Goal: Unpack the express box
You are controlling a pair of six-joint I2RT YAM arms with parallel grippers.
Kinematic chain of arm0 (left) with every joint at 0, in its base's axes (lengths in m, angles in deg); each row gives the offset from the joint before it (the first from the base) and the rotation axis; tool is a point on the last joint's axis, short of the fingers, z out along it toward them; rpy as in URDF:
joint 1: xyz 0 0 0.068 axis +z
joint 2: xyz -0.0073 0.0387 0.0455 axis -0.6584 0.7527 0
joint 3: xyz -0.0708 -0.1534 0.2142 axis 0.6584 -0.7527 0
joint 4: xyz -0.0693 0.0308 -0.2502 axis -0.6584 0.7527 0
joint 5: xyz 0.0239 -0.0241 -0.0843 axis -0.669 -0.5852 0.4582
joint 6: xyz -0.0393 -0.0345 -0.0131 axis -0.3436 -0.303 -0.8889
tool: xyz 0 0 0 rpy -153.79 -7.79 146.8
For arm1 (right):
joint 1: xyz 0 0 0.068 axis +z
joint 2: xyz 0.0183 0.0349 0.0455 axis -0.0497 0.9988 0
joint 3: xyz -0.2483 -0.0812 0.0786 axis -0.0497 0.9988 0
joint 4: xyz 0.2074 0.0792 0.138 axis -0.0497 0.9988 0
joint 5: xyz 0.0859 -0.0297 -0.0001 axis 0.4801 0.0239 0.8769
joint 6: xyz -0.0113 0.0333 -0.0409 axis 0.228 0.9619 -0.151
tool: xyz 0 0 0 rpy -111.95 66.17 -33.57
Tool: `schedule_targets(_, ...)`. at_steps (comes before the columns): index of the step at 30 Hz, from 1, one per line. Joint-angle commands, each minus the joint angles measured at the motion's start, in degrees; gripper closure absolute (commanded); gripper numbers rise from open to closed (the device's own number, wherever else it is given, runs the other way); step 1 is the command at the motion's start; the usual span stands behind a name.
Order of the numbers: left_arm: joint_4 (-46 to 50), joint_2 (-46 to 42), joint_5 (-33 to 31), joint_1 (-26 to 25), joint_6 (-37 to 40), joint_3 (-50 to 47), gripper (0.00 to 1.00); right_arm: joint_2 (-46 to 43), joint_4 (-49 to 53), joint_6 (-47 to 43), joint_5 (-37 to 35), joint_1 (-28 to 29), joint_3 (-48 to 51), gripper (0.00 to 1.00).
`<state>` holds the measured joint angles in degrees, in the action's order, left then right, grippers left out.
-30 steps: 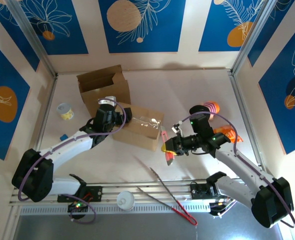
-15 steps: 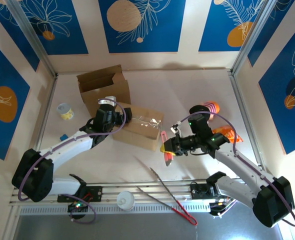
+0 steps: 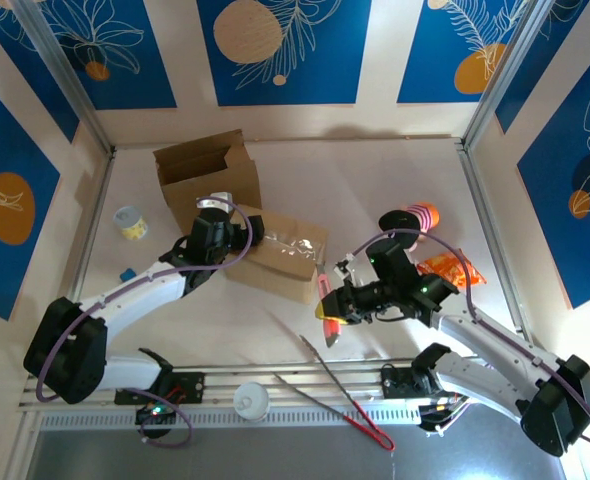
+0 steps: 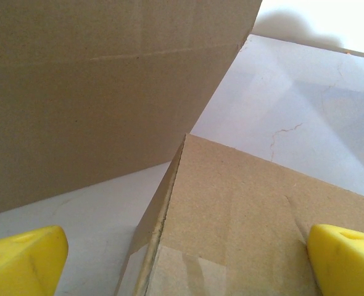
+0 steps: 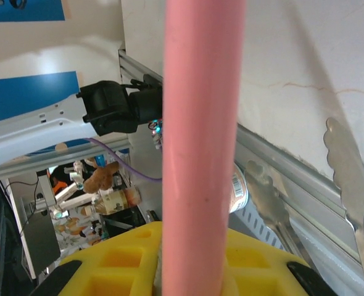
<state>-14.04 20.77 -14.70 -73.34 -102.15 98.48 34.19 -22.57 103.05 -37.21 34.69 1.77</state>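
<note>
The express box is a flat brown carton sealed with clear tape, lying mid-table. My left gripper hovers open over its left end. In the left wrist view the yellow fingertips stand wide apart, with the box's taped corner below and between them. My right gripper is shut on a pink stick-shaped tool just off the box's right end. That tool rises straight up from between the yellow pads in the right wrist view.
An opened, empty-looking carton stands behind the left gripper. Metal tongs lie near the front rail, a white lid beside them. A small can sits at left. An orange cup and snack bag sit at right.
My right arm has swung left and nearer the front with the pink tool, which now stands close to the box's right end. The left arm has not moved.
</note>
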Motion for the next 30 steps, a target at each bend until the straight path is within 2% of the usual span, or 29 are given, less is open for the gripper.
schedule_targets(1,8.1,3.2,0.3,-0.5,-0.4,-2.4,0.01,-1.7,1.3,0.7,2.2,0.9,0.8,1.0)
schedule_targets(5,8.0,3.2,0.5,-0.5,-0.4,-2.2,0.01,-2.7,3.1,0.4,0.6,1.0,0.4,1.0)
schedule_targets(8,9.6,2.3,1.1,-0.6,0.0,-1.0,0.01,-3.4,8.4,-1.5,-3.7,0.1,-1.6,1.0)
schedule_targets(12,16.5,-2.0,2.7,-0.8,2.6,4.7,0.01,-4.5,20.9,-6.1,-15.6,-2.6,-8.1,1.0)
schedule_targets(16,29.6,-4.4,3.3,-0.8,8.3,16.7,0.01,-3.3,29.6,-7.7,-30.0,-1.5,-13.9,1.0)
schedule_targets(19,37.5,-2.9,2.5,-0.8,13.2,27.1,0.01,-0.2,31.6,-4.3,-40.6,3.2,-15.3,1.0)
schedule_targets(24,42.4,6.8,2.6,-0.7,20.8,39.6,0.11,11.3,37.4,9.8,-58.9,16.8,-18.7,1.0)
schedule_targets(27,42.5,15.0,3.7,-0.8,24.7,44.7,0.14,19.5,41.0,18.6,-64.9,22.7,-22.5,1.0)
schedule_targets(30,41.9,21.7,6.9,-0.8,27.4,48.7,0.16,26.3,43.8,24.8,-67.6,26.4,-27.2,1.0)
